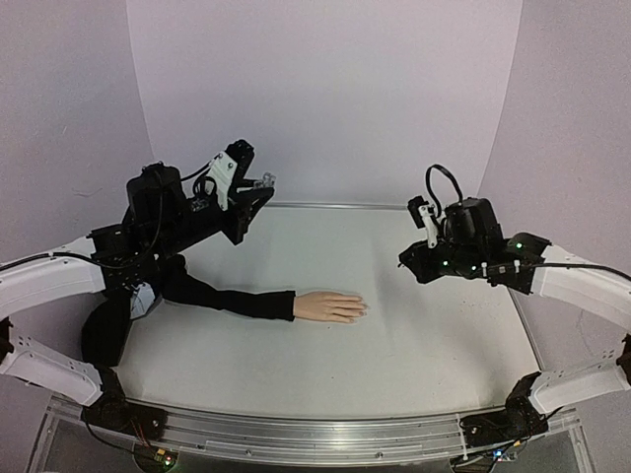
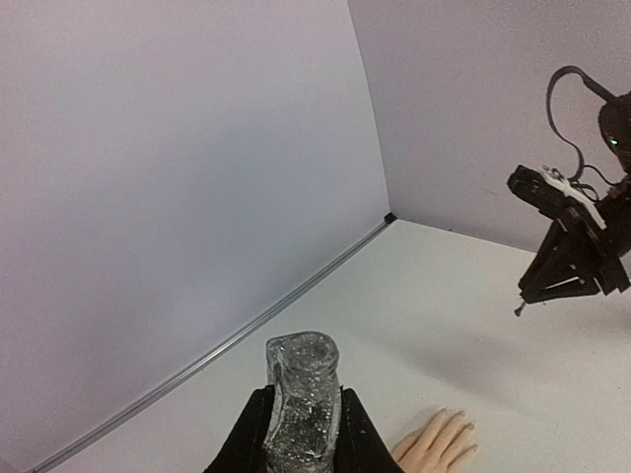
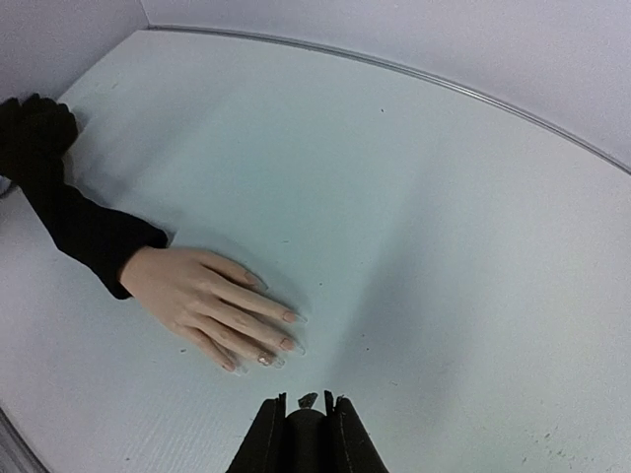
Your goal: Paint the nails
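So, the pale flesh-coloured mannequin hand (image 1: pixel 330 306) lies flat, palm down, near the middle of the white table (image 1: pixel 424 345). It sticks out of a long black cloth sleeve (image 1: pixel 227 296). Its tiny nails (image 3: pixel 287 343) point toward the right arm.

The left gripper (image 2: pixel 303 396) is pressed tight on a small clear glass bottle full of silver glitter polish (image 2: pixel 303 355) — no cap shows on it, and it stands straight up, high above the table. The right gripper (image 3: pixel 307 402) is pinched on a small dark cap with a thin brush (image 2: pixel 519 308) poking down. It is up in the air, well apart from the fingers.

My guess is that the brush goes to a nail next. To do that well, come down slowly and touch one nail with just the tip. Then stroke lightly toward the fingertip — no pushing on the skin. Hold the bottle straight so nothing spills.
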Robot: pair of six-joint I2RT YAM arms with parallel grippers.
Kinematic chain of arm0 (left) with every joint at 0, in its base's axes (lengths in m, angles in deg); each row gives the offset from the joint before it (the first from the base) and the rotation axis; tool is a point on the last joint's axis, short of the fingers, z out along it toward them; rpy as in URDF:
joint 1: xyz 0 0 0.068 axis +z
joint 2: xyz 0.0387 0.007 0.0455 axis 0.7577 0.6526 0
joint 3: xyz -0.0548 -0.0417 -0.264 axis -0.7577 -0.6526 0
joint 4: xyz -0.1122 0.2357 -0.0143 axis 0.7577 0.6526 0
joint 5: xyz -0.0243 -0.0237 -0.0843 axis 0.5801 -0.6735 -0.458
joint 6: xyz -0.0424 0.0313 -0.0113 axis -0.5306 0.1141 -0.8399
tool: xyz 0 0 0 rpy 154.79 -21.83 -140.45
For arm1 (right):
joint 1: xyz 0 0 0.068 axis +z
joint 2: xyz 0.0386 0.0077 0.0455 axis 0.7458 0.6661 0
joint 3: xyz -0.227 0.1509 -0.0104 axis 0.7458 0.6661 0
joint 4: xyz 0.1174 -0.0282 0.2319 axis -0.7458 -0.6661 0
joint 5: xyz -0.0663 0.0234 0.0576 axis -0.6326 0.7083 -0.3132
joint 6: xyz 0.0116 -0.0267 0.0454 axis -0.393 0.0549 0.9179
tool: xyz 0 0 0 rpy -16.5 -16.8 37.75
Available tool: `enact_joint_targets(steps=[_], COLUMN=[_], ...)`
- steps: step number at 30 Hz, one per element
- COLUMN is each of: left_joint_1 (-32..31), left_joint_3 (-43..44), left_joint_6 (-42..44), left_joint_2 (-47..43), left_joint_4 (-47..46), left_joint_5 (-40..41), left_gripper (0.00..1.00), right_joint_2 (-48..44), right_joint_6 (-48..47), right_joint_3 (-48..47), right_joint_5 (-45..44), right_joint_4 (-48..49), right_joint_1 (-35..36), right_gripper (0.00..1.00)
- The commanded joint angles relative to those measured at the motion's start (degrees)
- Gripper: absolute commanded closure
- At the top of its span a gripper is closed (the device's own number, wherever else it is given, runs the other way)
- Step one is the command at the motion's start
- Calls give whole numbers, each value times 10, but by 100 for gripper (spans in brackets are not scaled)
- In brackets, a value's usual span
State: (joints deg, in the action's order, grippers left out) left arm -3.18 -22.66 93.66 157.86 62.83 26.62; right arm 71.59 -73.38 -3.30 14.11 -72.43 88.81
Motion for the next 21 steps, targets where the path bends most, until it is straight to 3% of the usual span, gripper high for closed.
enact_joint_targets(steps=[1, 9, 16, 21], left_joint_1=[0, -1, -1, -3], left_joint_3=[30, -3, -20, -20], left_joint_6=[-24, -20, -7, -9], left_joint_2=[-42, -59, -44, -34], left_joint_4=[73, 146, 161, 159], left_joint_5=[-143, -305, -341, -349], left_gripper=[100, 100, 100, 100], right_joint_2=[-3, 41, 66, 130], right_joint_6=[50, 42, 52, 34], right_joint_3=[-86, -267, -352, -425], right_joint_5=[121, 243, 281, 277], right_joint_4=[-21, -49, -62, -127], right_joint_1=[7, 96, 138, 152], right_gripper=[100, 100, 100, 100])
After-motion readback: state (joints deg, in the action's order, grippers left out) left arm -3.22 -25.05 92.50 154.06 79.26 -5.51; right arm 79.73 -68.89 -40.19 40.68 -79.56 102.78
